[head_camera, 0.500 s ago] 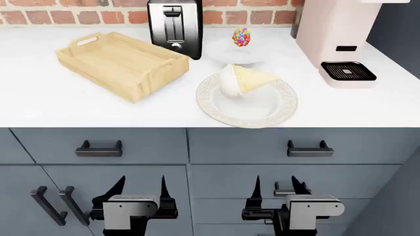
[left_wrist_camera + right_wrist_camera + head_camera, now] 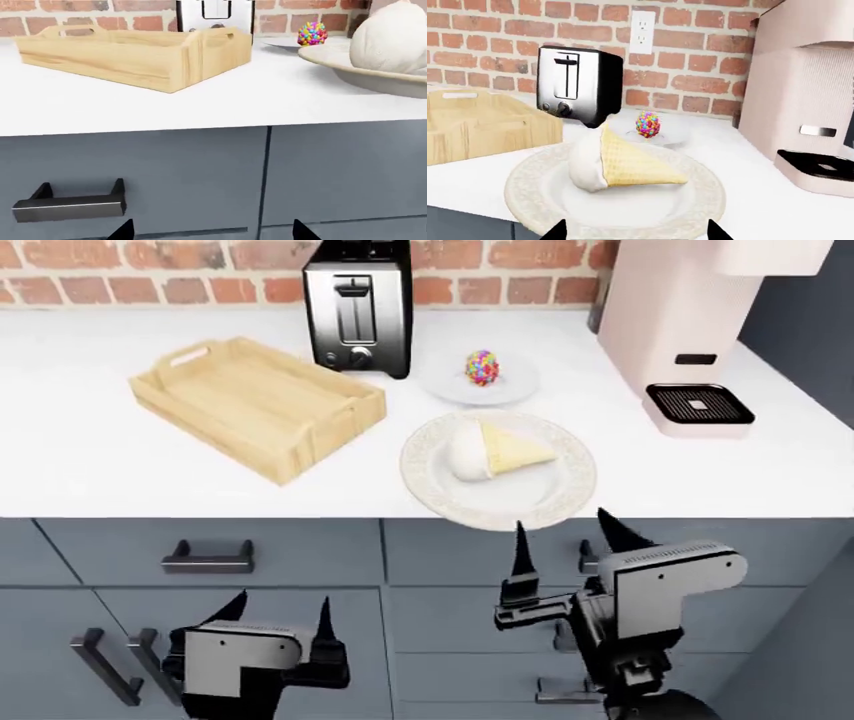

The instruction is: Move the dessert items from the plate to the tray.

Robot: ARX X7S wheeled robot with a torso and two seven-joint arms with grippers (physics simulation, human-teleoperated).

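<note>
The right gripper [image 2: 567, 535], jaws wide and empty, sits just before the cone [image 2: 497, 450], which lies sideways across them.

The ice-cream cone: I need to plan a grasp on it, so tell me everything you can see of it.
The ice-cream cone is a tan waffle cone with a grid texture and a white scoop at its wide end. It lies on its side on the large white plate with an embossed rim, near the counter's front edge, tip toward the pink coffee machine, scoop toward the wooden tray. Only the plate touches it. The open right gripper is below, in front.
</note>
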